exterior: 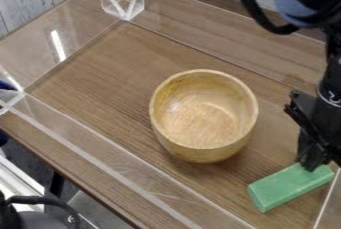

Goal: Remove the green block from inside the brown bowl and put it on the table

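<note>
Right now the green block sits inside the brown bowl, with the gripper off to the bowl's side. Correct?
Not quite: the green block lies on the table, outside the brown bowl, as the camera view shows. The gripper is indeed off to the bowl's side.
</note>
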### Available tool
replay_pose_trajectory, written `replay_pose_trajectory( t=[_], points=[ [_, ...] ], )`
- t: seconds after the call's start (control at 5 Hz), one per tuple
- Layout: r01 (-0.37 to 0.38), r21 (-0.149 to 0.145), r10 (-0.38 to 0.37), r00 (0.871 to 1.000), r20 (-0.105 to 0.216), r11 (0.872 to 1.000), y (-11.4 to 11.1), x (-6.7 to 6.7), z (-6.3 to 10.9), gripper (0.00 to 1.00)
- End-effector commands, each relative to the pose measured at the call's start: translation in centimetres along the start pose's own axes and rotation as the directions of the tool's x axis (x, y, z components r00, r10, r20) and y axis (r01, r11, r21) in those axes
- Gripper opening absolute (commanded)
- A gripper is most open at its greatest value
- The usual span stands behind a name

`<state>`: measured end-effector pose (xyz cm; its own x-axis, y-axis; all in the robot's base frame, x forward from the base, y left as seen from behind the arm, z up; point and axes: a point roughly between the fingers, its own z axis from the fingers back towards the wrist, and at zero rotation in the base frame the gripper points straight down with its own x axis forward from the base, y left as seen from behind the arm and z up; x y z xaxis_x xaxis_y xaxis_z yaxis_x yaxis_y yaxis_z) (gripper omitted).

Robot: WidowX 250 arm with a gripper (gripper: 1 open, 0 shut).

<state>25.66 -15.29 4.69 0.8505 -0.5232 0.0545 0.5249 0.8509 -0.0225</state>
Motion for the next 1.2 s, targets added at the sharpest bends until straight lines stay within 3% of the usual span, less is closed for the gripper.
replay_pose_trajectory(
  t=[0.0, 1.0],
  points=[
    [0.014, -0.006, -0.014, 0.998, 0.056, 1.0, 0.0, 1.5, 0.9, 0.0],
    [0.016, -0.029, -0.015, 1.0, 0.018, 0.999, 0.8, 1.4, -1.1, 0.0]
  ],
)
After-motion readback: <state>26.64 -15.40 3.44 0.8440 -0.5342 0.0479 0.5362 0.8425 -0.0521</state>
